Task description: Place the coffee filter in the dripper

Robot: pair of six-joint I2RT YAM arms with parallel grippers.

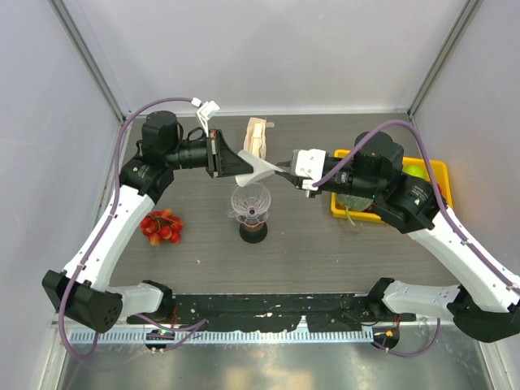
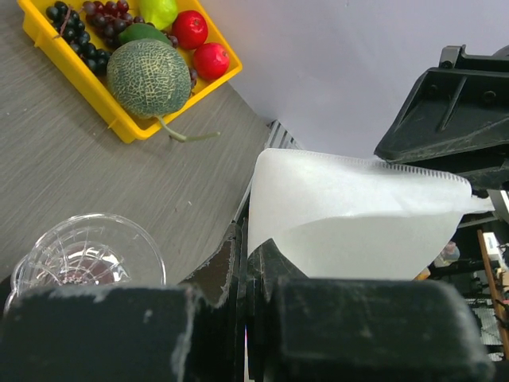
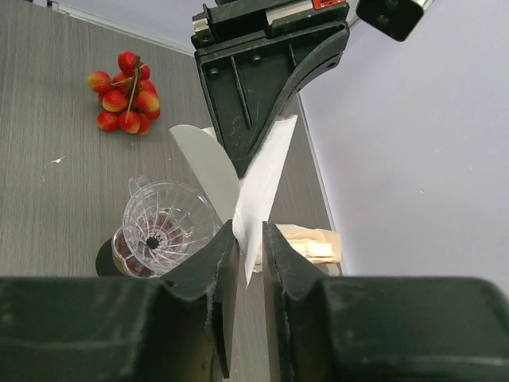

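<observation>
The white paper coffee filter [image 1: 258, 169] hangs in the air between my two grippers, just above the dripper [image 1: 250, 202]. The dripper is a clear ribbed funnel and sits on a dark brown cup [image 1: 253, 232]. My left gripper [image 1: 236, 164] is shut on the filter's left edge, and the left wrist view shows the filter [image 2: 350, 215] pinched in its jaws [image 2: 242, 247]. My right gripper [image 1: 281, 169] is at the filter's right corner. In the right wrist view the filter's tip [image 3: 258, 191] lies between its jaws [image 3: 248, 227], which stand a little apart. The dripper [image 3: 163, 225] is below left.
An upright beige packet [image 1: 257, 136] stands behind the filter. A yellow tray [image 1: 439, 173] with a melon, grapes and other fruit is at the right, under the right arm. A bunch of red fruit [image 1: 161, 226] lies at the left. Grey walls enclose the table.
</observation>
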